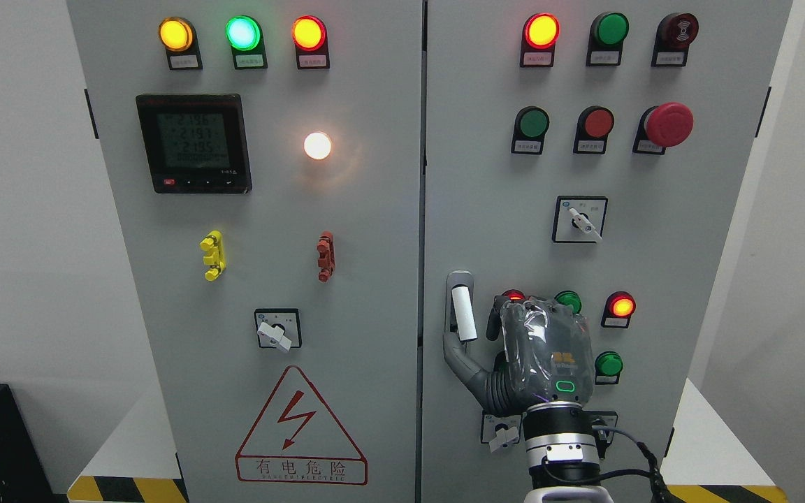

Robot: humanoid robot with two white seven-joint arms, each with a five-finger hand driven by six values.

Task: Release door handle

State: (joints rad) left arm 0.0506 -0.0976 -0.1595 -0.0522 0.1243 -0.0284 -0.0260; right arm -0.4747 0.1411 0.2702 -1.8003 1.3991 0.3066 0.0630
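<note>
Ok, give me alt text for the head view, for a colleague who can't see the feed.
The right robot hand is raised against the right door of a grey electrical cabinet, its thumb touching the lower end of the white door handle, fingers not wrapped around it. Indicator lamps, push buttons, rotary switches and a red emergency stop button cover both doors.

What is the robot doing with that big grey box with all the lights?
The robot's right hand is up against the right door of an electrical cabinet, beside the white door handle. Its thumb reaches up just under the handle, but the fingers aren't wrapped around it, so it looks like the thumb is working the handle loose. The doors look closed, and several lamps are lit.
</note>
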